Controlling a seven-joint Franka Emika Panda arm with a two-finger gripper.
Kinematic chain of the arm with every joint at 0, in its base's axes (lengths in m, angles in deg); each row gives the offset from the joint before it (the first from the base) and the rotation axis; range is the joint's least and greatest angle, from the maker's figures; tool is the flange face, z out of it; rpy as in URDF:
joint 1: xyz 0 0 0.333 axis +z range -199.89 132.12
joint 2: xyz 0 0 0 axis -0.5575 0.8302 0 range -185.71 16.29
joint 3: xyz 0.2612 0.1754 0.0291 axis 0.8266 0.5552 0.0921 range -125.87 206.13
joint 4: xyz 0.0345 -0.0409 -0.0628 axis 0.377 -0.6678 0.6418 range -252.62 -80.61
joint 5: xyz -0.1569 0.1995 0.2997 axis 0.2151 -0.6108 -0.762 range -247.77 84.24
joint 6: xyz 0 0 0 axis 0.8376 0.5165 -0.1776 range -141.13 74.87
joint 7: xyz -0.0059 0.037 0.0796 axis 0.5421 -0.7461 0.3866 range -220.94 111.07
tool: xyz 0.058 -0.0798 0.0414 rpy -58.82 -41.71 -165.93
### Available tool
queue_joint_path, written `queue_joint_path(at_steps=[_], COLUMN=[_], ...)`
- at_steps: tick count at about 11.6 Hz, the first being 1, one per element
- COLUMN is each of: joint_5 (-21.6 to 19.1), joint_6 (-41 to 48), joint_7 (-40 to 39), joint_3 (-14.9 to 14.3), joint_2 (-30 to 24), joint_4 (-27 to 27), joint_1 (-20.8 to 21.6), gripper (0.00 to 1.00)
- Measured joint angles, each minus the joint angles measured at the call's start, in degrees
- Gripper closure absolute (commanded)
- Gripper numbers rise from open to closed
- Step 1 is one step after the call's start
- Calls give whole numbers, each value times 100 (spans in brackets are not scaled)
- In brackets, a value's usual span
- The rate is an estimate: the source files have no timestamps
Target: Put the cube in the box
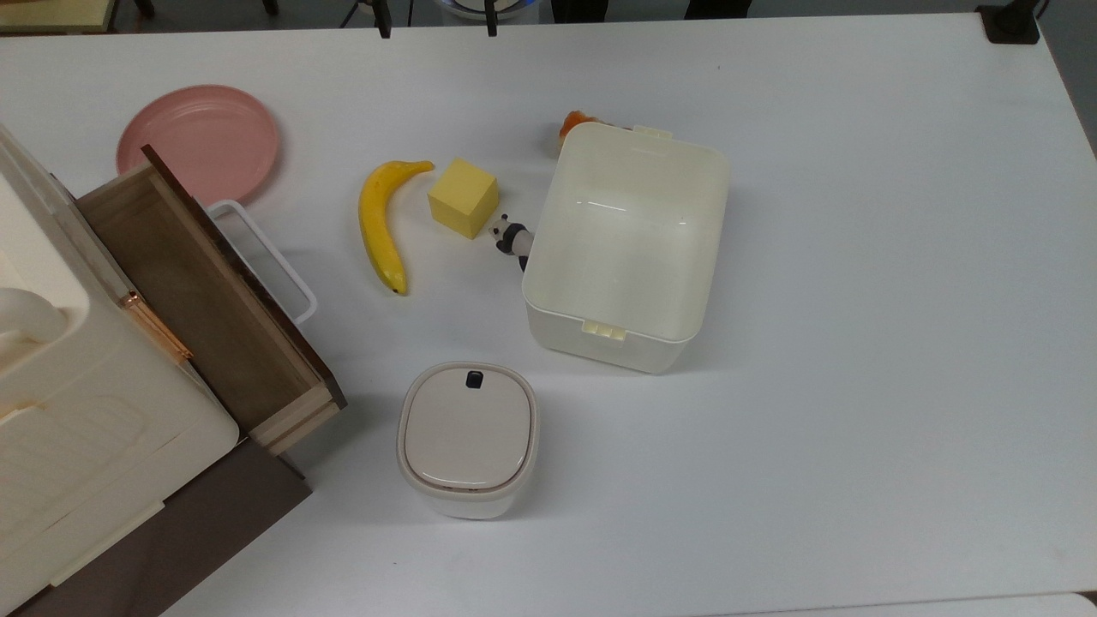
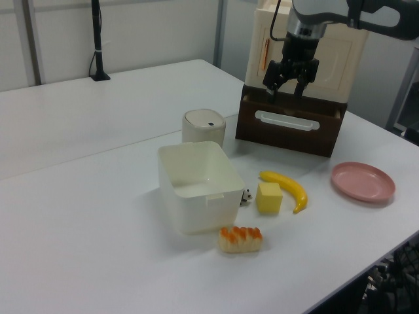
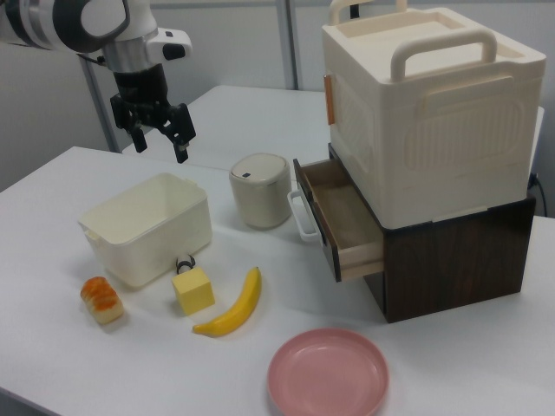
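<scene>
Well below the raised, spread-fingered, empty claw [image 3: 158, 137], the cube [image 3: 192, 290] sits beside the box [image 3: 147, 227], awaiting pickup

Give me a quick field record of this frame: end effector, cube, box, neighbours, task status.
end effector: open, empty, raised above the table, away from the cube
cube: pale yellow, on the table between the banana and the box
box: cream-white bin, open top, nothing inside
neighbours: small panda figure against the box wall beside the cube; orange-topped bread roll beside the box
drawer: wooden, pulled open
other: lidded container, pink plate
task status: cube not yet grasped, outside the box
</scene>
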State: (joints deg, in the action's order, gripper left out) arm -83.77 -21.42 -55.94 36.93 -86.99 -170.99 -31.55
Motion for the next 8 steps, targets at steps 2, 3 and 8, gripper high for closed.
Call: queue_joint_path(at_steps=[2, 3, 8], joint_5=[0, 0, 0], joint_6=[0, 9, 10], joint_7=[-61, -70, -71], joint_3=[2, 4, 8], joint_2=[6, 30, 84], joint_4=[0, -1, 20], joint_1=[1, 4, 16], gripper=[0, 0, 0])
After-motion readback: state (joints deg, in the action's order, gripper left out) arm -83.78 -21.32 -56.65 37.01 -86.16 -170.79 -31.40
